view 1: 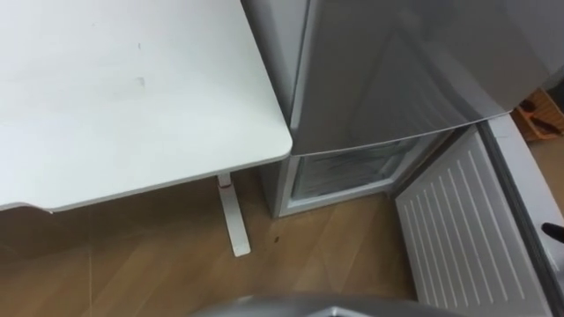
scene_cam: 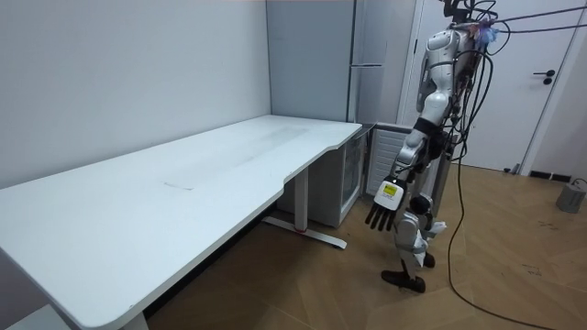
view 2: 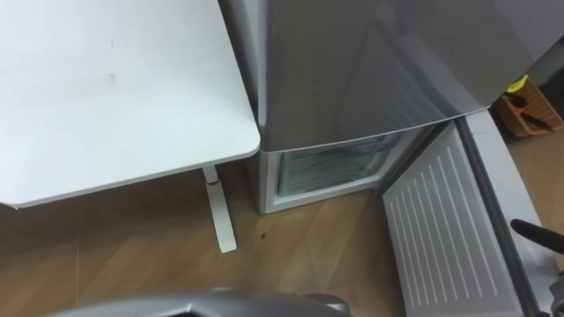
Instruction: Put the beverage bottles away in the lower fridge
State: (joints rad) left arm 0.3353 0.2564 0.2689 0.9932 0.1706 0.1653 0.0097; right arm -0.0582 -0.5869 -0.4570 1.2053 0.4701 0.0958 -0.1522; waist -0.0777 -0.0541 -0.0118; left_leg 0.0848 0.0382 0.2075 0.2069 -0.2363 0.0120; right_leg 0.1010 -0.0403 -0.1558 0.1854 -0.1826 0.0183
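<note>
- Wooden floor (view 1: 335,255) lies nearest, running up to the foot of the furniture.
- Left hand (scene_cam: 382,213) hangs low in front of the legs in the room view, with fingers straight and a little spread. It carries nothing.
- Right hand (view 2: 531,232) comes in as a dark tip at the right edge, over the open door (view 1: 458,229). I cannot tell whether it is spread or curled.
- That door is swung wide to the robot's right, its ribbed white lining in plain sight. Keep arms and body off it so it isn't nudged shut.
- Lower fridge (view 1: 348,172) is open beneath the grey upper door (view 1: 405,62), and the robot stands just before it. Inside is what looks like a frosted drawer front, which may need pulling out before anything goes in.
- Worktop (view 1: 132,88) to the left is bare white, its leg (view 1: 233,220) just beside the fridge.
- Drinks: I cannot tell where they are. The opening looks done and fetching seems to come next. Find a drink first and grip it round the middle. Bend low and feed it in upright, clear of the door's edge.
</note>
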